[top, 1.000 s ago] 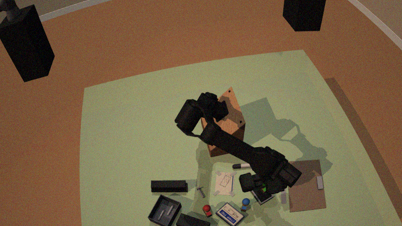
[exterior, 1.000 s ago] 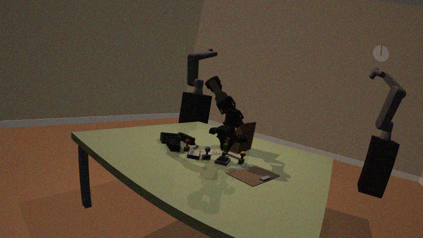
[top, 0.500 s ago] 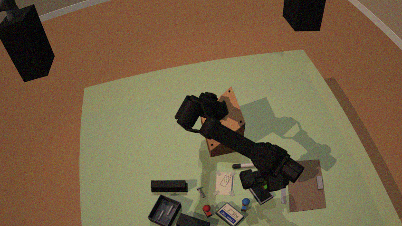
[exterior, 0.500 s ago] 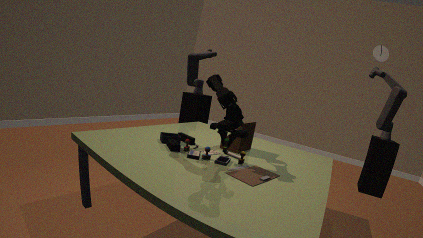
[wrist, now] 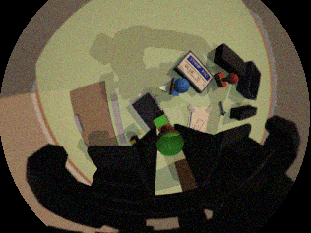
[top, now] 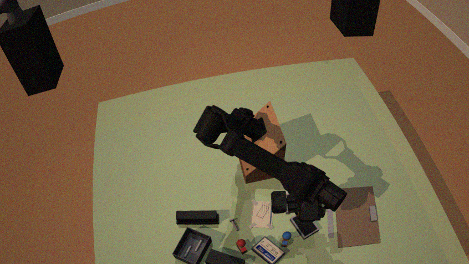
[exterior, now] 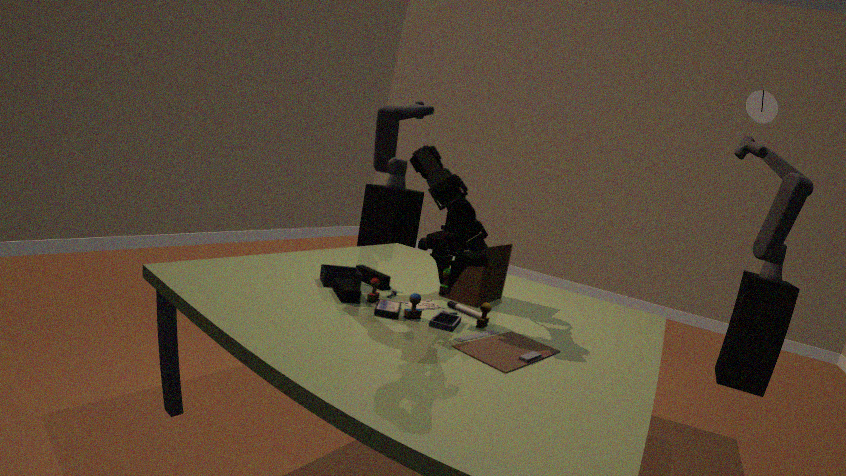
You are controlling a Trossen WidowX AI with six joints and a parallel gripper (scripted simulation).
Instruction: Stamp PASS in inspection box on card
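My gripper is shut on the green-knobbed stamp. The stamp is held above the bench, with a green face on its block in the wrist view. The black ink pad lies open below and beyond the fingers. The white card is taped down beside the pad, with a tilted box outline drawn on it. The arm hides the stamp in the top view. The stamp's underside and its inking cannot be made out.
A blue stamp, a red stamp and a yellow stamp stand around. A labelled pad case, brown clipboard, marker, black tray and wooden block are nearby.
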